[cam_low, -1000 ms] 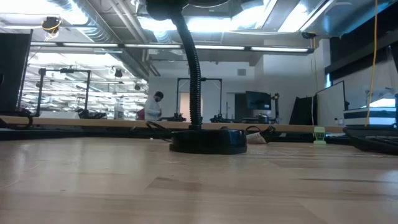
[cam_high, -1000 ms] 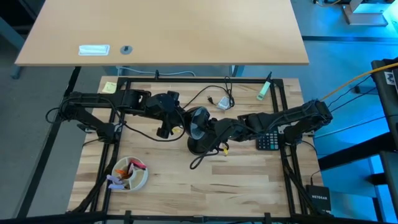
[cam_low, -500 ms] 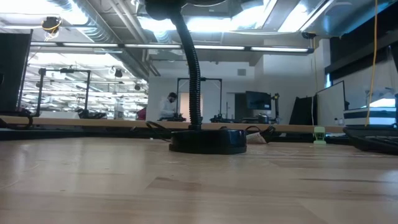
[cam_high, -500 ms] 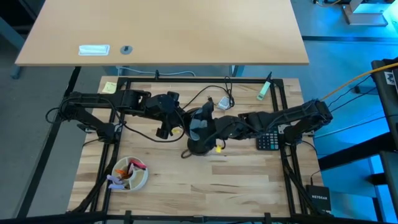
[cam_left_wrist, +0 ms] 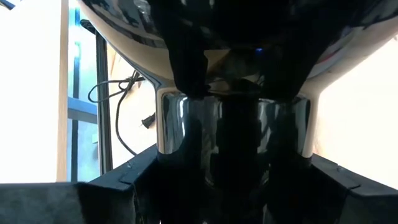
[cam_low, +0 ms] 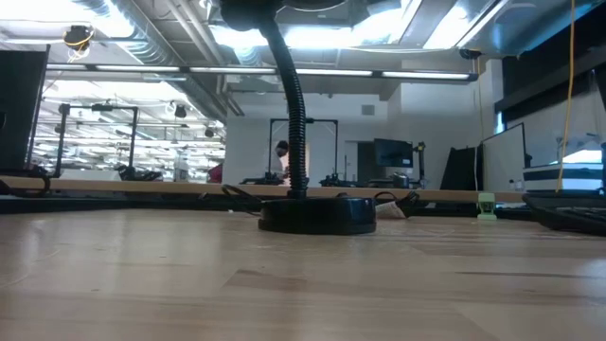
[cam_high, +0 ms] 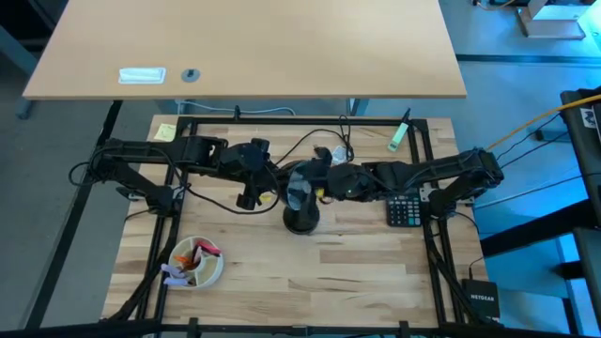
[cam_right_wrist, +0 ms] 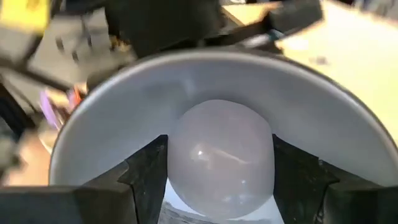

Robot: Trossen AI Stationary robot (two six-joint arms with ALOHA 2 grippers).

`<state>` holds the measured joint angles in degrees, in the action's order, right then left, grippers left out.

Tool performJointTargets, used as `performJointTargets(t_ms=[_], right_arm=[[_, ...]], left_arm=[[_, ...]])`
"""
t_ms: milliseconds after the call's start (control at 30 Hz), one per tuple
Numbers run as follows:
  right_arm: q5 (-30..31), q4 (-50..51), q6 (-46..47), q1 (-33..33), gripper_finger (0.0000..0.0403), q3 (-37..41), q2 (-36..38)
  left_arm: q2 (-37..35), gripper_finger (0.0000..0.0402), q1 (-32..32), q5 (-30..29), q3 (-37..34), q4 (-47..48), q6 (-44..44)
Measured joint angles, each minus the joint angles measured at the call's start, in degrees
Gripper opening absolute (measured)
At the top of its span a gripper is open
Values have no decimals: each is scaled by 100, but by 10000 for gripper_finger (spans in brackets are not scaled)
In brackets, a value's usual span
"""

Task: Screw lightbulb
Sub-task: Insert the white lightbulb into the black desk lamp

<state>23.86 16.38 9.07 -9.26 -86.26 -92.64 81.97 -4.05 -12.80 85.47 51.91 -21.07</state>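
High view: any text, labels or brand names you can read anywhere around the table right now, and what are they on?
"NETGEAR", faint, on the black box at the table's near right corner.
Calculator keys: too small to read.
Yellow note at the far left corner: nothing legible.
White label on the light desk behind: too blurred to read.
The low and wrist views show no readable text.

Overhead view. Both dark arms converge mid-table on the black desk lamp [cam_high: 300, 199]: left gripper [cam_high: 261, 184] at its left side, right gripper [cam_high: 324, 184] at its shade. A calculator [cam_high: 405, 211], a bowl of small items [cam_high: 195, 262], a yellow note [cam_high: 165, 131] and a green marker [cam_high: 400, 134] lie on the wooden table [cam_high: 357, 272].
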Motion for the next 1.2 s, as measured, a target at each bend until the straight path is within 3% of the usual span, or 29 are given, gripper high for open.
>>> performJointTargets(t_ms=[400,533,733,967,1200], right_arm=[[-404,39,4514,267,240,0,-4],[-494,57,5627,324,249,0,-7],[-487,56,5818,346,269,2,-9],[-539,140,5426,346,314,17,43],[-1409,228,4445,435,338,23,415]], left_arm=[[0,249,-16,-141,-2,54,397],[0,249,-20,-158,-2,83,429],[0,249,-20,-162,0,110,437],[15,249,-24,-159,15,3,561],[13,249,-35,-101,15,44,588]])
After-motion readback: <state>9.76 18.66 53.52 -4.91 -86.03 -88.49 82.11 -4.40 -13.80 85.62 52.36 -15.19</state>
